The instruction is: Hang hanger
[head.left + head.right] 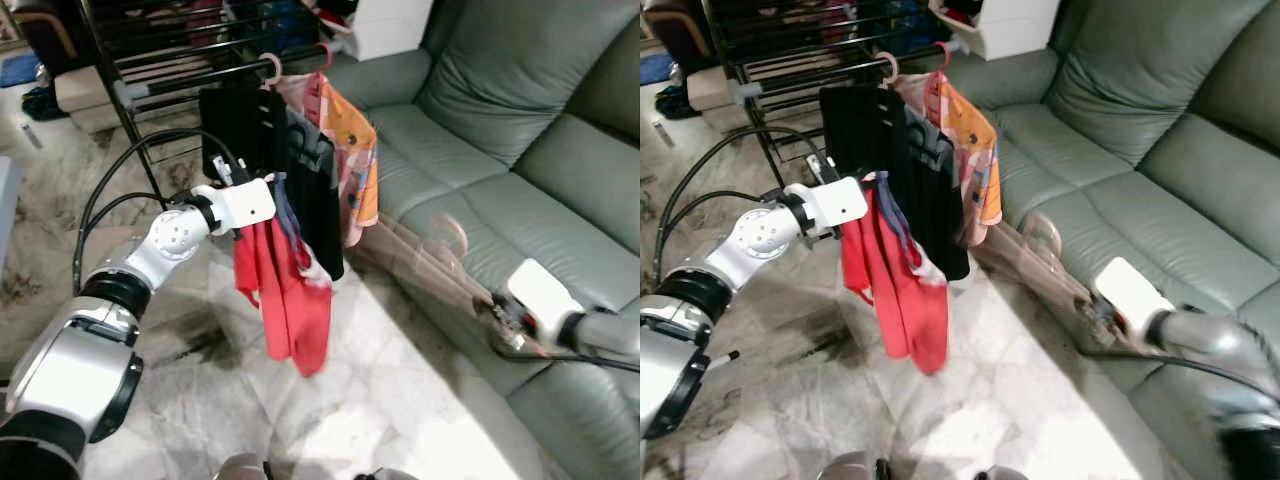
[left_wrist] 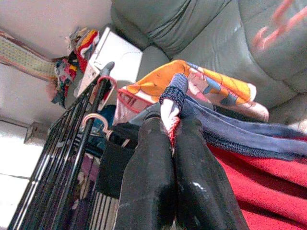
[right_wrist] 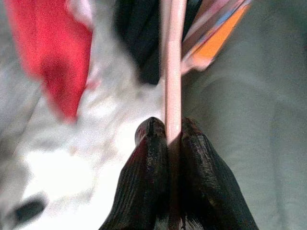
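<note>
Presently, a pale pink plastic hanger (image 3: pixel 171 72) is pinched in the right gripper (image 3: pixel 173 139); the left gripper (image 2: pixel 171 139) clamps a red garment (image 1: pixel 285 300); the hanger's free end should be steered into the red garment.

Rack (image 1: pixel 170 75) left of sofa (image 1: pixel 520 150), clothes (image 1: pixel 300 170) between.

bright daylight, floor (image 1: pixel 400 400) glare, perhaps motion blur on pink hanger (image 1: pixel 430 262)
</note>
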Robot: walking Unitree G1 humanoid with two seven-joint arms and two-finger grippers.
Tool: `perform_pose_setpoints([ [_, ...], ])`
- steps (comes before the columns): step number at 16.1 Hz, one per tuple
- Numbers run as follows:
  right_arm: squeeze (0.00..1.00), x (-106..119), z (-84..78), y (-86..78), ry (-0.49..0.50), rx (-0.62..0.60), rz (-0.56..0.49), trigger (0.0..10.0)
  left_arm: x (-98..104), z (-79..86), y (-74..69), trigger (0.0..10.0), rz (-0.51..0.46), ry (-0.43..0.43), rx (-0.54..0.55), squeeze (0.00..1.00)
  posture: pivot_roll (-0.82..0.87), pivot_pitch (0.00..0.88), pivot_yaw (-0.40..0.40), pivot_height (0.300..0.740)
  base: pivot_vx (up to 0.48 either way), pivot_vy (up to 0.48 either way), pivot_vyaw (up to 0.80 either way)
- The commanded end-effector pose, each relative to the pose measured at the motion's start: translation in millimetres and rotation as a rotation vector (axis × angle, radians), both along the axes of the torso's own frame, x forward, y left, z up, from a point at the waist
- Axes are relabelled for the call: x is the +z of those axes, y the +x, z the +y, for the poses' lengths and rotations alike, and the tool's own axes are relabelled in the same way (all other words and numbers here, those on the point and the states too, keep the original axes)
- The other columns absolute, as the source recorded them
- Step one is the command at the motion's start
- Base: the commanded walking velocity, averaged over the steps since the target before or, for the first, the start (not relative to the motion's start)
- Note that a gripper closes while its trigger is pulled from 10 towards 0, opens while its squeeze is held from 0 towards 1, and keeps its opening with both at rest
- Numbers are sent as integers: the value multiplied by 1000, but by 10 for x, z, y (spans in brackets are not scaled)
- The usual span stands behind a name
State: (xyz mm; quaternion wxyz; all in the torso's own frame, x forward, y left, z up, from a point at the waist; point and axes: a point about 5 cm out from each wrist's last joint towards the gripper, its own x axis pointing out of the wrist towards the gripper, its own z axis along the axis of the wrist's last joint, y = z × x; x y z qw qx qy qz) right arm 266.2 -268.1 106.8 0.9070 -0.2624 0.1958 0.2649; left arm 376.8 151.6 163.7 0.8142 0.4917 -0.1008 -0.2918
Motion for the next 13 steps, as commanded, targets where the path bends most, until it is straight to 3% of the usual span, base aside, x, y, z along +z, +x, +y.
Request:
perform_pose_setpoints([
  [1, 0, 62, -16, 23, 40, -55, -90, 10000, 88, -24, 11, 10000, -27, -18, -22, 0, -63, 0, 15, 740, 0, 0, 0],
  [3, 0, 13, -39, -64, 51, -63, -121, 10000, 74, -96, -37, 10000, -25, -29, -88, 0, -64, 0, 11, 740, 0, 0, 0],
  [5, 0, 97, -4, -57, 164, -57, -113, 10000, 48, -130, -68, 10000, -15, -32, -120, 0, -64, 0, 9, 740, 0, 0, 0],
  [6, 0, 201, 71, -28, 262, -7, -92, 10000, -5, -112, -59, 10000, -12, 3, -90, 0, -61, 0, 11, 740, 0, 0, 0],
  [9, 0, 297, 238, -75, 364, 86, -68, 10000, -44, -94, -47, 10000, -3, -8, -54, 0, -60, 0, 13, 740, 0, 0, 0],
  [11, 0, 198, 332, -306, 360, 197, 45, 10000, -19, -115, -44, 10000, -9, -16, -66, 0, -63, 0, 16, 740, 0, 0, 0],
  [13, 0, 134, 304, -481, 336, 265, 172, 10000, 2, -134, -44, 10000, -18, -21, -77, 0, -69, 0, 15, 740, 0, 0, 0],
])
